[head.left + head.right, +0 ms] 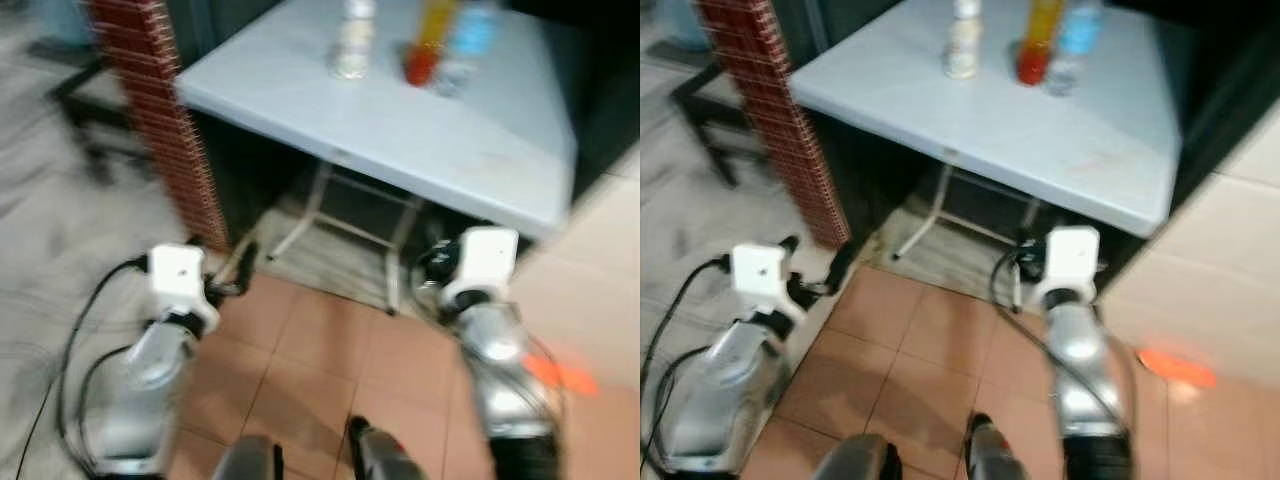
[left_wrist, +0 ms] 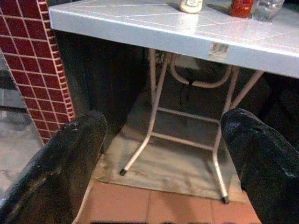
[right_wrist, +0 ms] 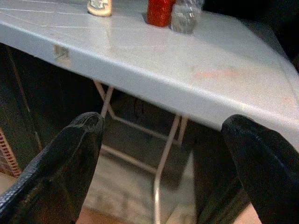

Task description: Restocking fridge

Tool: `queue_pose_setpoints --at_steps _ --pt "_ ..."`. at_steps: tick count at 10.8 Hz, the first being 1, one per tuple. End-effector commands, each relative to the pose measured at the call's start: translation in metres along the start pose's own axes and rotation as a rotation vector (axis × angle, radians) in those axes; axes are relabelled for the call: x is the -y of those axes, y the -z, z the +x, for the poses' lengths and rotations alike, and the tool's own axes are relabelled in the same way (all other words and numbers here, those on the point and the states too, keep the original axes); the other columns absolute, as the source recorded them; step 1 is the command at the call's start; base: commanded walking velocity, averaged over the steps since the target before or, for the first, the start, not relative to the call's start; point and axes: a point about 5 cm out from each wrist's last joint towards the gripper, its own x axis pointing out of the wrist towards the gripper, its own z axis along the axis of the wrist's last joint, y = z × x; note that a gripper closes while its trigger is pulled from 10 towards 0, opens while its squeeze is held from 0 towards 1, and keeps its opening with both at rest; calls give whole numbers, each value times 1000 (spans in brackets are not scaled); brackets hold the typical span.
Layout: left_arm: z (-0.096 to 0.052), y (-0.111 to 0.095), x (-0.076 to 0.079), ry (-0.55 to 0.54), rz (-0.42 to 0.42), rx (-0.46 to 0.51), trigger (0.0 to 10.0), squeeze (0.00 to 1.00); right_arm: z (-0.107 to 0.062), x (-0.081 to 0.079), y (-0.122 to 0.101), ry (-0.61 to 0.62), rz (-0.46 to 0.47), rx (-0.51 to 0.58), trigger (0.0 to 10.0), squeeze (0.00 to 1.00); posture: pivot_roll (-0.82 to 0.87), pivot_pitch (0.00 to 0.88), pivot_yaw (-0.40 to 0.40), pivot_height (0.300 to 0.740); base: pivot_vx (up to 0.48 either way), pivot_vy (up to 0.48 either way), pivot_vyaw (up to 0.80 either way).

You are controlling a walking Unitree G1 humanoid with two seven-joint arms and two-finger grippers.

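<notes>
Silver arms, white wrist boxes, black cables

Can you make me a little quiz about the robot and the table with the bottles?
1. True or false: the three bottles stand on the floor.
2. How many bottles are on the white table?
3. Which is open: (a) left gripper alone, (b) right gripper alone, (c) both?

Key:
1. False. The pale bottle, the red-bottomed bottle and the clear bottle stand on the table top.
2. Three.
3. (c) Both are open and hold nothing, low in front of the table.
</notes>
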Motion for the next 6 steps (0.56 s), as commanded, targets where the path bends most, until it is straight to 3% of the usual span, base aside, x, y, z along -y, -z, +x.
queue_pose_setpoints --at_steps 1,2,5,6 --pt "2 -3 -2 -5 4 7 10000 0 2 2 -3 11 -19 12 10000 0 32 125 25 740 0 368 0" --pt "3 -4 -3 -4 15 10 10000 0 2 0 -1 2 -17 8 10000 0 37 124 19 740 0 341 0" --pt "3 -8 -7 -27 1 51 10000 0 10 11 -6 38 -28 33 10000 0 35 134 11 740 0 0 0" --pt "2 -8 -6 -20 -12 61 10000 0 12 14 -10 33 -36 53 10000 0 32 132 10 740 375 0 0"
